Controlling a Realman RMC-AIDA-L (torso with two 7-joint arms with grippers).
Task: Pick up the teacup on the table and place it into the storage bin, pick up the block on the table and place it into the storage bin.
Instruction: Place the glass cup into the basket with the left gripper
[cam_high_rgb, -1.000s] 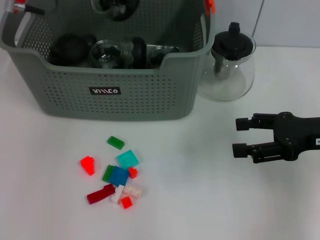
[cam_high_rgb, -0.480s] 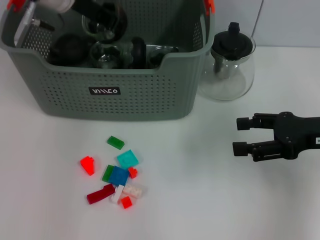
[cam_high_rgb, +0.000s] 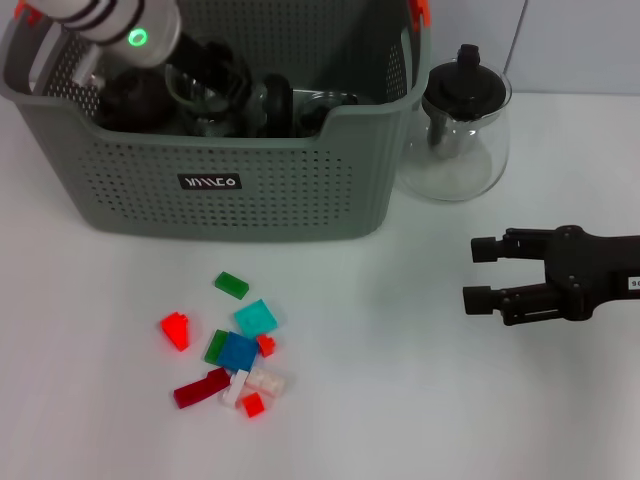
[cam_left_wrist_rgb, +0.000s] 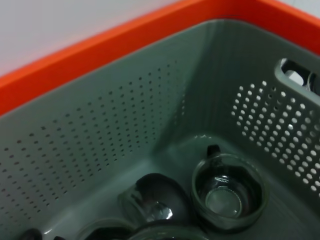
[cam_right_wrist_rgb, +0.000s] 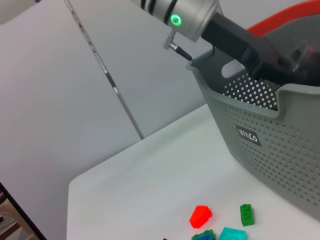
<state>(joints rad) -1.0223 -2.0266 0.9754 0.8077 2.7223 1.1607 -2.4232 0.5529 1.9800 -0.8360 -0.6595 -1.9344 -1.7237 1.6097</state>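
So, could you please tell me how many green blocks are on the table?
2: one green block lies alone nearest the storage bin; the other touches the left edge of the blue block. More may hide beneath.

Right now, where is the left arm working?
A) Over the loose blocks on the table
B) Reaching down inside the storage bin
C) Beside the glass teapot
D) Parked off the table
B: in the head view the left arm dips into the storage bin, and its wrist camera looks straight at the glass cups on the bin floor.
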